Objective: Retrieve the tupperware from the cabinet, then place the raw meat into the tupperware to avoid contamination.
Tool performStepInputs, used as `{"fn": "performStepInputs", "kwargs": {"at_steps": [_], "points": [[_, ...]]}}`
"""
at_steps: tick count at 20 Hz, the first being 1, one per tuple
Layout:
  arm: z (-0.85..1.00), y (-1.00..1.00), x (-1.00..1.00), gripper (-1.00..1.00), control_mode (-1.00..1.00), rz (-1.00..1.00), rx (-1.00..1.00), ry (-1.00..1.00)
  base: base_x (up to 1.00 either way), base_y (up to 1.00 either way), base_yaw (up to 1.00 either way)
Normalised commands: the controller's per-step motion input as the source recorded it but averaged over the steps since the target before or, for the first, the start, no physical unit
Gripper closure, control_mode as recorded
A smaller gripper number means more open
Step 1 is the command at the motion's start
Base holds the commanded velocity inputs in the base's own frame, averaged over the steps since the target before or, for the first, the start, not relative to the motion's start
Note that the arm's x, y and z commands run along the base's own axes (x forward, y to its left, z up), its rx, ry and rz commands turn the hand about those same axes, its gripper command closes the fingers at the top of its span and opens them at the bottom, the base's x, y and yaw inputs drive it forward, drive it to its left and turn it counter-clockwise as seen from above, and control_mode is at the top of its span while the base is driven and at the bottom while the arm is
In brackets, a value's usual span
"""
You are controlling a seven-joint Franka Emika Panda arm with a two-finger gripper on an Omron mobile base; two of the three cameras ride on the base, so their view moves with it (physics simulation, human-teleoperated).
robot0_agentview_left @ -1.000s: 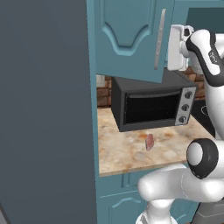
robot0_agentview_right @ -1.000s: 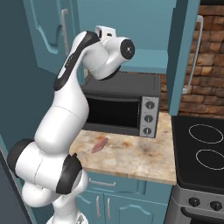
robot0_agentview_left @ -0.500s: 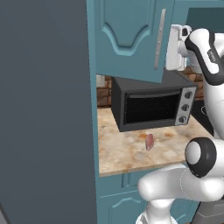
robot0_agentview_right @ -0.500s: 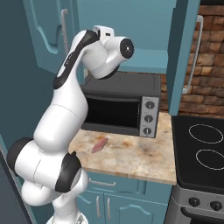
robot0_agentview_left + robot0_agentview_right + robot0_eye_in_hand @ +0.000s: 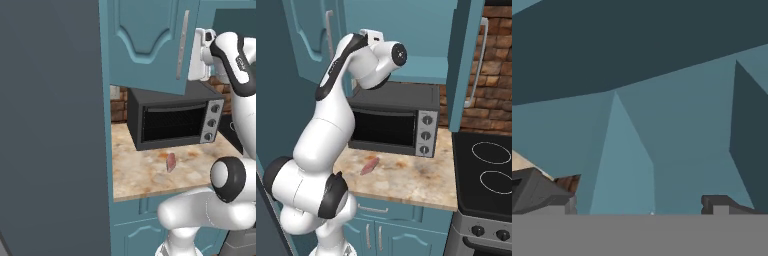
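The hand (image 5: 637, 207) is up high inside the cabinet (image 5: 406, 35), fingers (image 5: 722, 204) spread wide and released, holding nothing. In the hand view it's looking into the teal inside of the cabinet, just flat walls and a corner, and I can't make out the container there. From the right base view the arm bends up from the lower left and its wrist sits level with the teal shelf (image 5: 421, 67), between the two open doors. One door (image 5: 150, 45) hangs open on the left with its long silver handle (image 5: 183, 45), and the other door (image 5: 466, 65) stands open on the right, by the brick wall (image 5: 498, 90).

The raw meat (image 5: 370, 166) is lying on the speckled surface (image 5: 406, 180), around its middle, just ahead of the dark microwave (image 5: 401, 122) and not touching it. The microwave sits toward the back of the surface, under the shelf. A black stove top (image 5: 486, 170) is right next to the surface's right edge. The tall dark grey unit (image 5: 50, 125) blocks the left of the left base view.
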Motion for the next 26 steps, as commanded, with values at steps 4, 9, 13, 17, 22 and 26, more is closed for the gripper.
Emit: {"fn": "performStepInputs", "kwargs": {"at_steps": [4,9,13,17,22,26], "points": [[0.1,0.01,-0.25,-1.0,-1.0,0.04,0.0,0.0,0.0,0.0,0.0],[0.24,0.01,-0.44,-1.0,-1.0,0.05,0.0,-0.04,0.0,0.0,0.0],[0.1,0.36,-0.38,-1.0,-1.0,0.09,0.0,-0.03,0.0,0.0,0.0],[0.0,0.62,-0.31,-1.0,-1.0,0.15,0.0,0.0,0.0,0.0,0.0],[0.0,0.6,-0.45,-1.0,-1.0,0.18,0.0,0.01,0.0,0.0,0.0],[0.0,0.61,-0.54,-1.0,-1.0,0.21,-0.01,0.02,0.0,0.0,0.0]]}}
